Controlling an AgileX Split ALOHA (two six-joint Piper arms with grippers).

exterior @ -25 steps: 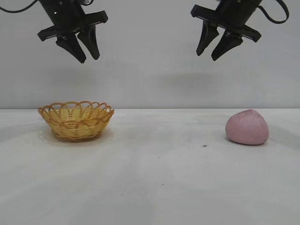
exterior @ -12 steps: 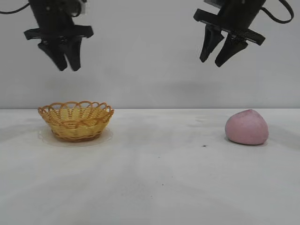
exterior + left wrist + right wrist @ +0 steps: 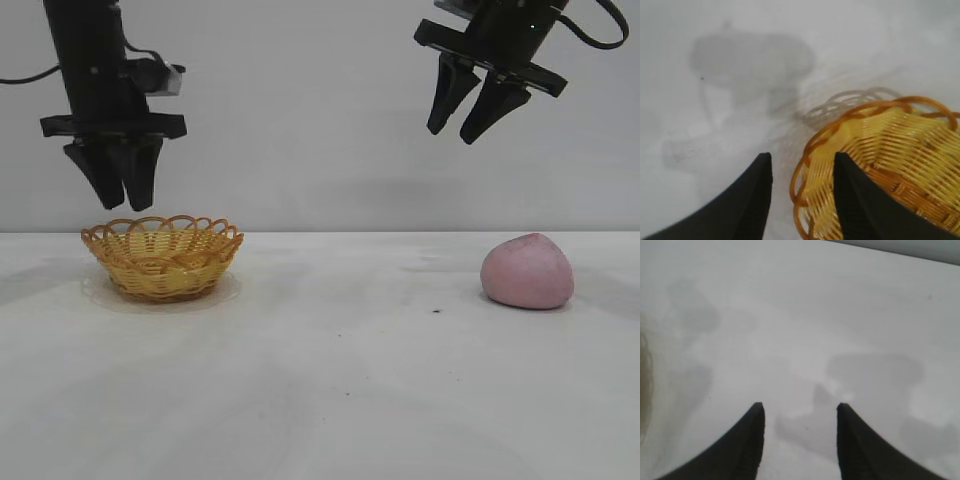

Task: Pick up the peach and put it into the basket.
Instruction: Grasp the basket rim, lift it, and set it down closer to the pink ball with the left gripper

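The dusty-pink peach lies on the white table at the right. The yellow wicker basket stands at the left and holds nothing; it also shows in the left wrist view. My left gripper is open and empty, just above the basket's left rim; in its wrist view the rim lies between the two fingers. My right gripper is open and empty, high up, above and to the left of the peach. In its wrist view mostly bare table shows, with the basket's edge at the left; the peach is out of that view.
The white table stretches between basket and peach, with a small dark speck near the peach. A grey wall stands behind.
My left gripper has come down and to the left, from high above the basket to just over its left rim. My right gripper has shifted slightly. Peach and basket have not moved.
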